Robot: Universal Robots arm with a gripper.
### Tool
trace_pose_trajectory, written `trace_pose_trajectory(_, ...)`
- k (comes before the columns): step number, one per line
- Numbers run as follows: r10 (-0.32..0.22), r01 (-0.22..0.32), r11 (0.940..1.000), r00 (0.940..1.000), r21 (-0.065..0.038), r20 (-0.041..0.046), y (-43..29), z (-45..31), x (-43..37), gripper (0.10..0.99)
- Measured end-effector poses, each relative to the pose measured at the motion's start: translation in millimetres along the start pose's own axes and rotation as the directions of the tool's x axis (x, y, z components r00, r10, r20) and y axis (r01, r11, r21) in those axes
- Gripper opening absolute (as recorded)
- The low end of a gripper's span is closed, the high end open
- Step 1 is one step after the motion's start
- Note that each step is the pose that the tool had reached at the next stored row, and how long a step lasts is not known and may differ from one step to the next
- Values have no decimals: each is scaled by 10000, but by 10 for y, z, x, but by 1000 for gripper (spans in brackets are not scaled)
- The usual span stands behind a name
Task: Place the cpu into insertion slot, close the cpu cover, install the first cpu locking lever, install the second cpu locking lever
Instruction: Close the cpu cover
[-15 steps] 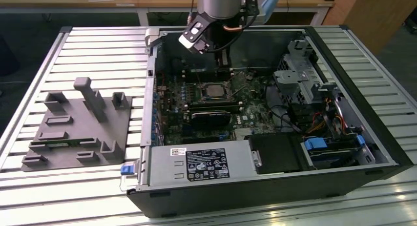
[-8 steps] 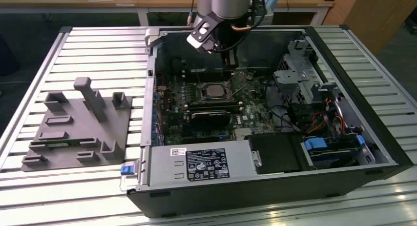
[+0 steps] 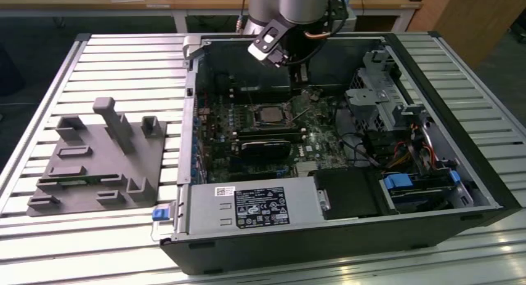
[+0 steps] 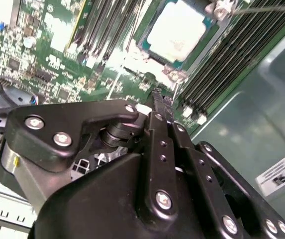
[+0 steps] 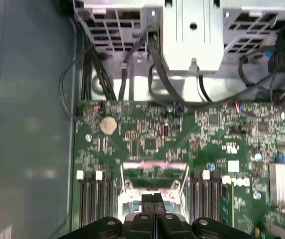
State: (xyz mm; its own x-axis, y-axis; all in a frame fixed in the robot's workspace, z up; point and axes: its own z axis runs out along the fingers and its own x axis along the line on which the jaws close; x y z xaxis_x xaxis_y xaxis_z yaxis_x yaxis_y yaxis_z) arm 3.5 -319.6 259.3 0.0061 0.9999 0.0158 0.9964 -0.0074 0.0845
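Note:
The cpu, a flat silver square, lies in the insertion slot on the green motherboard; the exterior view shows the cpu mid-board. A silvery frame, apparently the cpu cover, seems to stand raised just beyond the socket, with board showing through its window. A thin metal locking lever sticks up beside the socket. My gripper hangs above the socket's edge with its black fingers pressed together and nothing between them. In the exterior view the gripper sits over the far part of the case.
The open computer case lies on a slatted metal table. A silver-grey power-supply box fills its near side. Drive cages and cables crowd the exterior view's right. A grey fixture block stands at the exterior view's left. Memory slots flank the socket.

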Motion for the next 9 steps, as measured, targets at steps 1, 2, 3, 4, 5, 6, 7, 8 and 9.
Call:
trace_pose_trajectory(1,0,0,10000,10000,0,0,29,2,0,106)
trace_pose_trajectory(2,-2,2,10000,10000,1,1,58,5,1,106)
trace_pose_trajectory(3,-1,1,10000,10000,1,2,88,7,1,106)
trace_pose_trajectory(4,0,0,10000,10000,1,3,119,9,1,106)
trace_pose_trajectory(5,-1,1,10000,10000,2,3,153,12,2,106)
trace_pose_trajectory(6,-1,1,10000,10000,1,1,186,16,2,106)
trace_pose_trajectory(7,0,0,10000,10000,1,-1,219,19,2,106)
trace_pose_trajectory(8,-1,1,10000,10000,1,0,253,22,3,106)
trace_pose_trajectory(9,-1,1,10000,10000,2,0,285,24,3,106)
